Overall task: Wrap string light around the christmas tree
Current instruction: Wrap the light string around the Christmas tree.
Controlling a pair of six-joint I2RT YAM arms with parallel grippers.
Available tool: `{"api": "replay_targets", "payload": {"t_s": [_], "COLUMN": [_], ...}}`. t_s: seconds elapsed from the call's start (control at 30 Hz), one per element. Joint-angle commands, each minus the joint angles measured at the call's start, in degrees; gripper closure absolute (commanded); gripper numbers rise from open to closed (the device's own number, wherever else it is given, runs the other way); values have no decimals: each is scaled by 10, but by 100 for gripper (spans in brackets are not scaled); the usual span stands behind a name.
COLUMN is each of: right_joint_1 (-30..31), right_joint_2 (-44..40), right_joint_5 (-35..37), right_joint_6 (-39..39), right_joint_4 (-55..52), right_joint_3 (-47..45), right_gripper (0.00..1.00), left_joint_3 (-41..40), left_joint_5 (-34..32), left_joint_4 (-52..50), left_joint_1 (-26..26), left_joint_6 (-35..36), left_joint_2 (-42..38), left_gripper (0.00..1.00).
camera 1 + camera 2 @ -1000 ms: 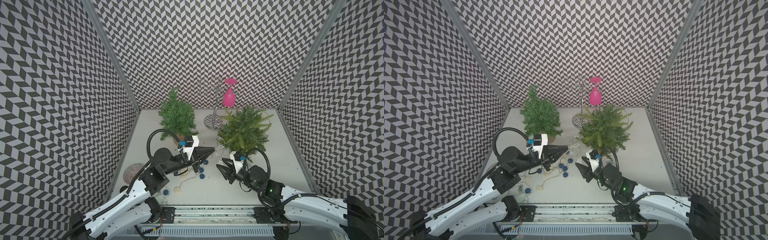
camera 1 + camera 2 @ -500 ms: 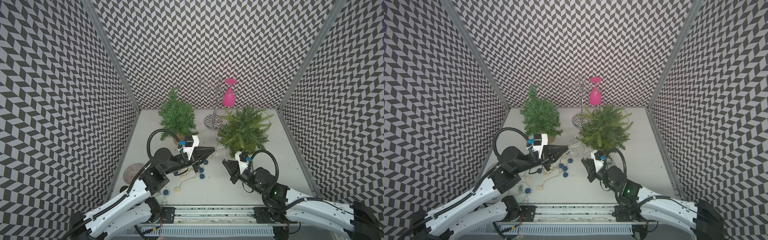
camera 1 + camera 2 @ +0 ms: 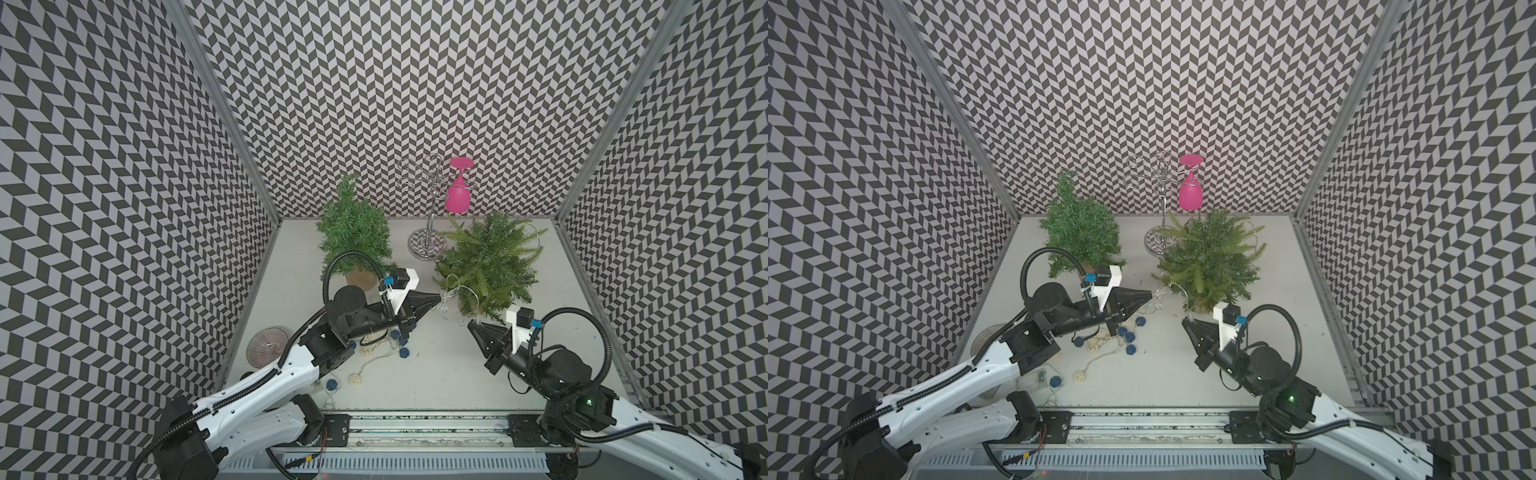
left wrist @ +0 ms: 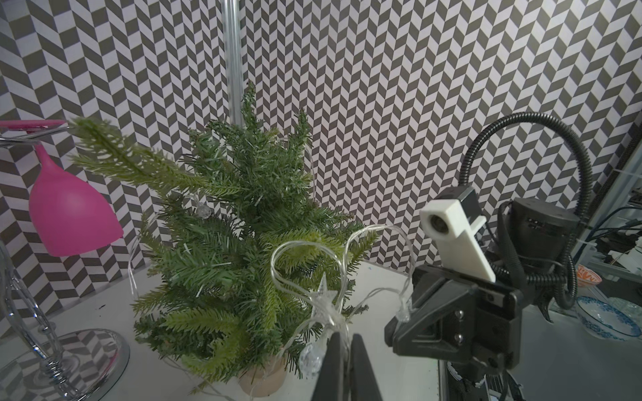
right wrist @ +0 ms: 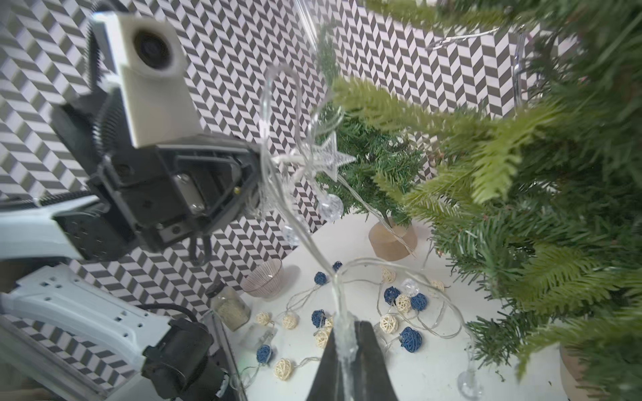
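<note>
The christmas tree [image 3: 486,257], light green in a tan pot, stands right of centre, with a clear string light [image 3: 457,287] looped through its branches. Off its near-left side the string hangs slack with a clear star [image 4: 323,295] and small globes. My left gripper [image 3: 438,298] [image 4: 342,335] is shut on the string just below the star. My right gripper [image 3: 469,324] [image 5: 344,323] sits low by the tree's pot, shut on a further stretch of the same clear wire. A short span of wire runs between the two grippers.
A darker green tree [image 3: 353,228] stands at the back left. Behind the trees a chrome rack [image 3: 426,245] holds a pink glass [image 3: 457,195]. A second string of blue and cream balls [image 3: 399,340] lies under my left arm. A ribbed bowl [image 3: 266,351] sits by the left wall.
My right gripper has closed on the clear wire and shifted right, toward the tree's pot. The left arm has moved a little toward the tree, shut on the string.
</note>
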Motion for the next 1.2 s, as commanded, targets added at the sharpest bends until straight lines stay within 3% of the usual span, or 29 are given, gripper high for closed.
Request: {"api": "replay_targets", "payload": {"t_s": [0.0,0.17,0.37,0.67,0.8,0.97,1.17], "right_joint_1": [3,3,3,3,3,3,3], "right_joint_2": [-51,-81,-21,7,2,13,83], "right_joint_5": [25,47,11,116,223,255,241], "right_joint_6": [44,33,18,42,50,39,11], "right_joint_4": [-96,-98,-131,-233,-263,-260,-268], "right_joint_3": [42,71,151,240,258,282,354], "right_gripper": [93,94,95,96,97,98,100], "left_joint_3": [30,65,80,122,131,147,149], "left_joint_5": [15,-9,-51,-30,-53,-83,-99], "left_joint_4": [15,2,-36,-51,-45,-46,-28], "left_joint_1": [-19,-37,-40,-71,-73,-86,-103], "left_joint_6": [26,34,31,41,34,35,28], "left_joint_2": [7,16,-12,50,81,100,115], "left_gripper": [100,100,100,100,100,100,100]}}
